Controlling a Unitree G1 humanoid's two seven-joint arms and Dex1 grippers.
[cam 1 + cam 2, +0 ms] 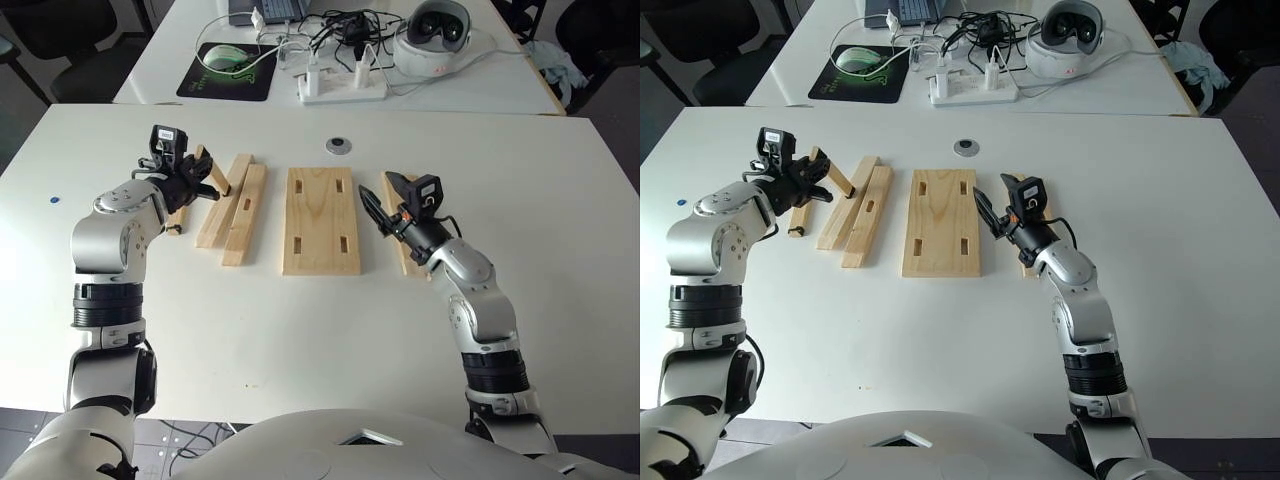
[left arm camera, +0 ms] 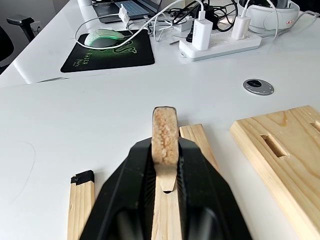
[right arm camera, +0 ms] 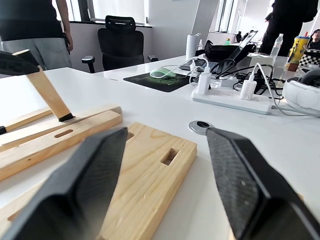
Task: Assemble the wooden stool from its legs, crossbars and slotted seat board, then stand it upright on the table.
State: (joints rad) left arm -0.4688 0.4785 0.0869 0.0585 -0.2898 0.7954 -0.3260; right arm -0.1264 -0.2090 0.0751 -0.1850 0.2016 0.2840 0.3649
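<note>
While my left pincer (image 1: 193,178) clamps a crossbar (image 1: 216,176), perhaps slotting the leg (image 1: 245,215) nine o'clock of the loose seat board (image 1: 320,222), my right pincer (image 1: 385,200) gapes.

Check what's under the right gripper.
A wooden piece lies flat on the table beneath the open right gripper, beside the seat board. Gripper and arm cover most of it; any slots are hidden.

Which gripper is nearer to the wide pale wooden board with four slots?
Right. The right gripper is at the right edge of the board; the left gripper is beyond two wooden bars.
</note>
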